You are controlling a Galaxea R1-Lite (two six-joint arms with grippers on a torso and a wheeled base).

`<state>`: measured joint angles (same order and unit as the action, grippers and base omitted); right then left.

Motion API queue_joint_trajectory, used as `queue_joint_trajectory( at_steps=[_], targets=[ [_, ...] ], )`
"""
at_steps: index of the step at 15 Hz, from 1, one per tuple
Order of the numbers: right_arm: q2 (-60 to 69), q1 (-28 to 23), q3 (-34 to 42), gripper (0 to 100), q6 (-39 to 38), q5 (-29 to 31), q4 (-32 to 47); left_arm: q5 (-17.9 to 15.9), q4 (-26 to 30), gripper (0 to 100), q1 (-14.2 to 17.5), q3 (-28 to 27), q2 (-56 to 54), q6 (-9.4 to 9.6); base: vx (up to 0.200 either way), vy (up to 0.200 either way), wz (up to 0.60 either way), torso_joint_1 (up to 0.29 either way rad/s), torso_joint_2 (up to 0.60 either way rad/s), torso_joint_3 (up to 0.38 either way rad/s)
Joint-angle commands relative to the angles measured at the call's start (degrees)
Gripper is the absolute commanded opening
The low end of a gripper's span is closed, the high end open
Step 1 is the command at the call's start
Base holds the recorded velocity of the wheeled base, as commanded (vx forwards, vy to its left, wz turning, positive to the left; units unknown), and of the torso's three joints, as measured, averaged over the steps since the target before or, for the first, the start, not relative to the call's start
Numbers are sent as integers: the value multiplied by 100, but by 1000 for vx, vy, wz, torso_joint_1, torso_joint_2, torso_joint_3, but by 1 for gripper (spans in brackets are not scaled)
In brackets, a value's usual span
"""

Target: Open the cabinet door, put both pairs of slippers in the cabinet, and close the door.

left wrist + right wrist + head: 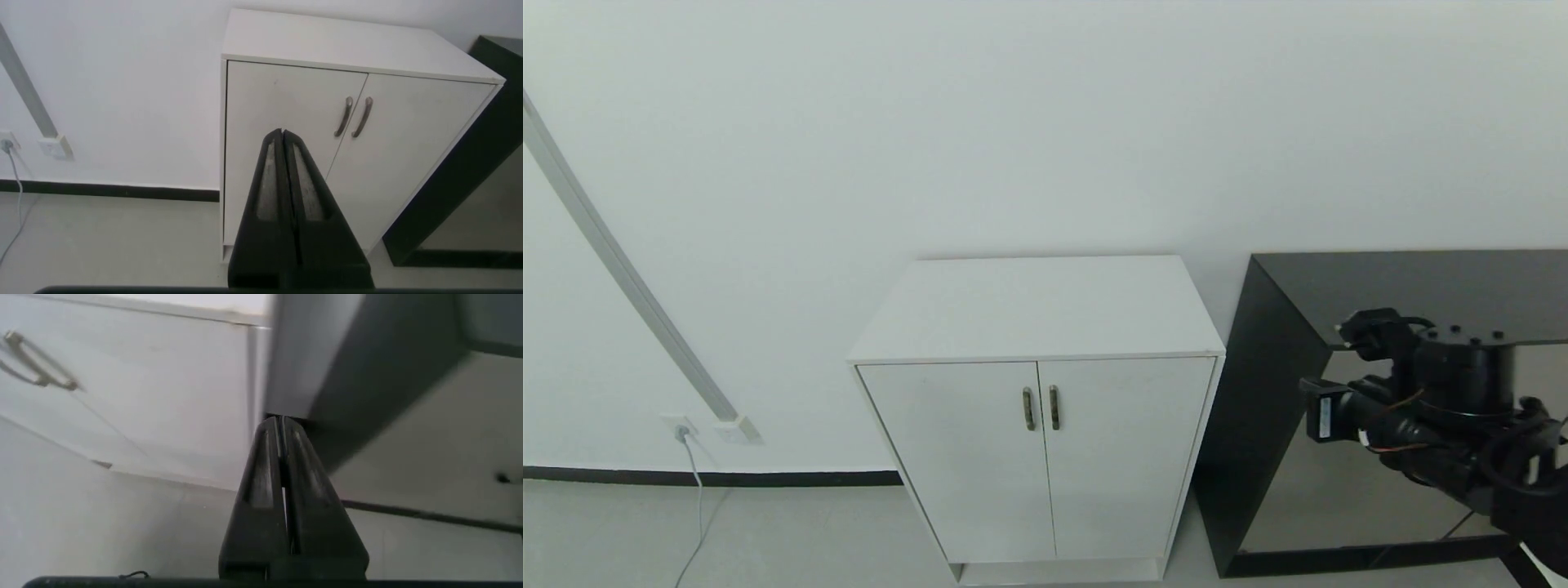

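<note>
The white cabinet (1037, 457) stands against the wall with both doors closed. Its two metal handles (1041, 408) sit side by side at the middle seam. In the left wrist view my left gripper (283, 135) is shut with nothing in it, hanging in front of the cabinet's left door (278, 98), short of the handles (353, 117). My right gripper (280, 420) is also shut and holds nothing; it is low, near the gap between the cabinet's right door (163, 400) and the black table's side panel (368, 384). My right arm (1421, 408) is to the right of the cabinet.
A black table (1274, 392) stands close against the cabinet's right side. On the wall to the left are a socket with a plugged-in cable (680, 429) and a slanted cable duct (613, 253). Grey floor (768, 531) lies in front.
</note>
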<state>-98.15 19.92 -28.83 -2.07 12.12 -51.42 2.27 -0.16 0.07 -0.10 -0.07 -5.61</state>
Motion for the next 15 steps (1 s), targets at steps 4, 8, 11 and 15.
queue_joint_trajectory(
  at_steps=[4,8,11,15],
  targets=[
    [2168,-304,1433,0,23,-69,0,2,-2,0,1,1,7,-2,0,0,0,0,0,0],
    [3126,-331,2189,0,23,-78,18,2,-2,0,1,1,7,-2,0,0,0,0,0,0],
    [3574,-331,2540,0,31,-78,27,2,-2,0,1,1,7,-2,0,0,0,0,0,0],
    [4128,-322,2883,0,40,-78,123,-7,-2,0,1,1,7,7,0,0,0,0,0,0]
  ],
)
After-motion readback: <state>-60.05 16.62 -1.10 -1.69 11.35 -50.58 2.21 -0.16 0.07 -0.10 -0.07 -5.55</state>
